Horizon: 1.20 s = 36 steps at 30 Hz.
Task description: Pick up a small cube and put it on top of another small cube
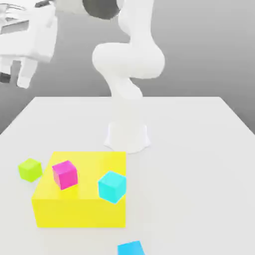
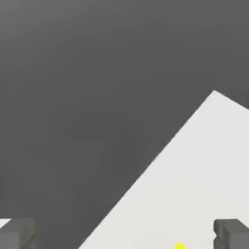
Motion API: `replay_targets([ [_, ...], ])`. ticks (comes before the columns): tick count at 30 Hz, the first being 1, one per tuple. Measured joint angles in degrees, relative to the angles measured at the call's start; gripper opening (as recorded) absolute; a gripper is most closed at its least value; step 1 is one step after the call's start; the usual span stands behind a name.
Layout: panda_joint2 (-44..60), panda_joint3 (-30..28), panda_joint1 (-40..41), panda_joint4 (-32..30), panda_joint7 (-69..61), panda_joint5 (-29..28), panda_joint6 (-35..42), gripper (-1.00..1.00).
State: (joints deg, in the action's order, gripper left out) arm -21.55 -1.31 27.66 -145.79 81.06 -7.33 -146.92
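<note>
No text, label, brand, number or sign can be read on anything here.

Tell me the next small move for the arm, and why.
Probably bring the open tool down and toward the small lime-green cube. The tool hangs high above the white table, holding nothing, and that cube sits untouched beside the big yellow block.

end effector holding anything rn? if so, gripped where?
Nothing held. The end effector hangs open, high above the table, with an empty gap between its fingers. The lime-green cube sits untouched on the table.
</note>
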Motion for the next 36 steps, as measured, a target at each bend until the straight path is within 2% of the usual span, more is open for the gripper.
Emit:
replay_targets([
  [7, 9.5, -3.6, 8.6, -5.6, 12.7, -1.2, -6.1, 0.00],
  [12, 16.2, -7.2, 13.2, -9.6, 19.9, 0.5, -10.5, 0.00],
  [17, 22.9, -9.6, 19.0, -13.6, 23.6, 7.2, -15.0, 0.00],
  [21, 30.5, -6.1, 21.1, -13.1, 20.7, 13.6, -20.9, 0.00],
  [24, 36.7, -2.7, 24.0, -12.0, 18.8, 16.1, -25.9, 0.00],
  [25, 38.1, -2.1, 24.4, -11.8, 18.4, 16.7, -27.1, -1.00],
  [31, 38.8, -1.7, 24.8, -11.6, 18.3, 16.7, -27.8, -1.00],
  [36, 31.1, -4.6, 22.8, -13.1, 21.2, 13.1, -21.6, -1.00],
])
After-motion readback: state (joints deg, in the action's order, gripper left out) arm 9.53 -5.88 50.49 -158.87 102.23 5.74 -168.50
